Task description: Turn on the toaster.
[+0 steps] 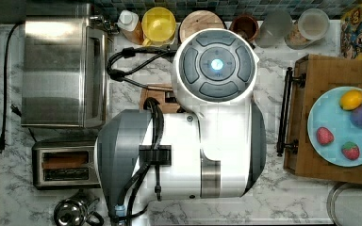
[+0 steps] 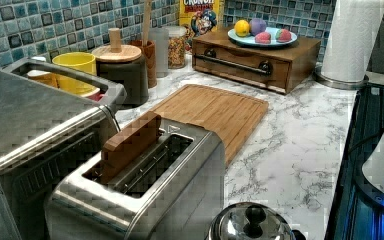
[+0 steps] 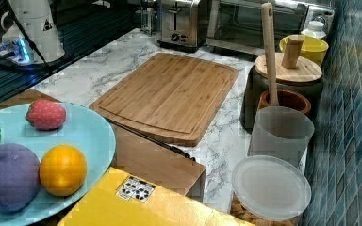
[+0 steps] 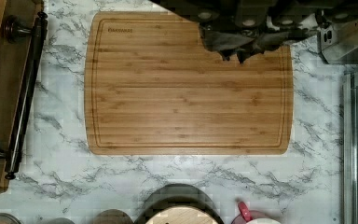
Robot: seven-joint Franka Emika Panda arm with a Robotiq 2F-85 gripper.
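Observation:
The small brushed-steel toaster stands at the top view's lower left, in front of the big steel oven. In the left view the toaster has a brown wooden slice standing up out of one of its two slots. The right view shows the toaster end-on at the far edge of the counter, its lever slot and round knob facing the camera. My gripper hangs over the bamboo cutting board, away from the toaster, whose corner shows beside it. In the top view the white arm covers the board.
The large toaster oven and a shiny round kettle flank the toaster. Jars, a yellow cup and a lidded pot line the tiled back wall. A wooden drawer box carries a blue plate of toy fruit.

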